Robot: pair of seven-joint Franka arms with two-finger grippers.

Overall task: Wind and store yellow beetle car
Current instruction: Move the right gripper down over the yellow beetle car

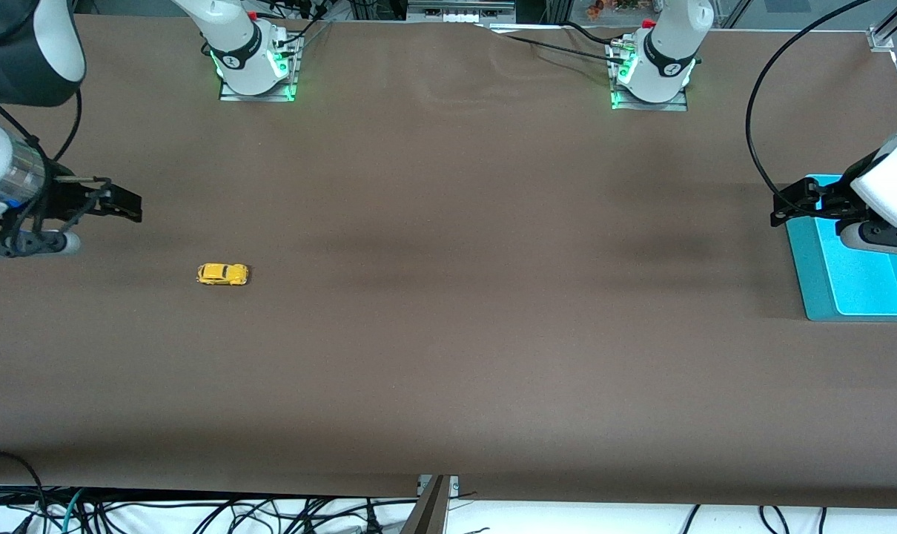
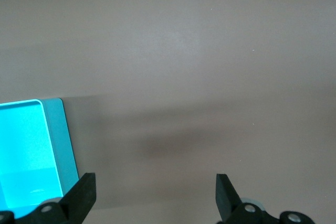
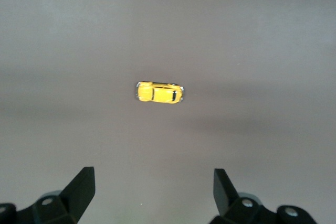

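The yellow beetle car [image 1: 222, 274] stands on its wheels on the brown table toward the right arm's end. It also shows in the right wrist view [image 3: 159, 93], lying ahead of the open jaws. My right gripper [image 1: 126, 204] is open and empty, up in the air over the table's edge at the right arm's end, apart from the car. My left gripper [image 1: 786, 210] is open and empty, over the edge of the cyan tray [image 1: 826, 289]. The tray's corner shows in the left wrist view [image 2: 52, 145].
The cyan tray lies at the left arm's end of the table. The two arm bases [image 1: 256, 70] [image 1: 652, 78] stand along the table's edge farthest from the front camera. Cables hang below the table's front edge.
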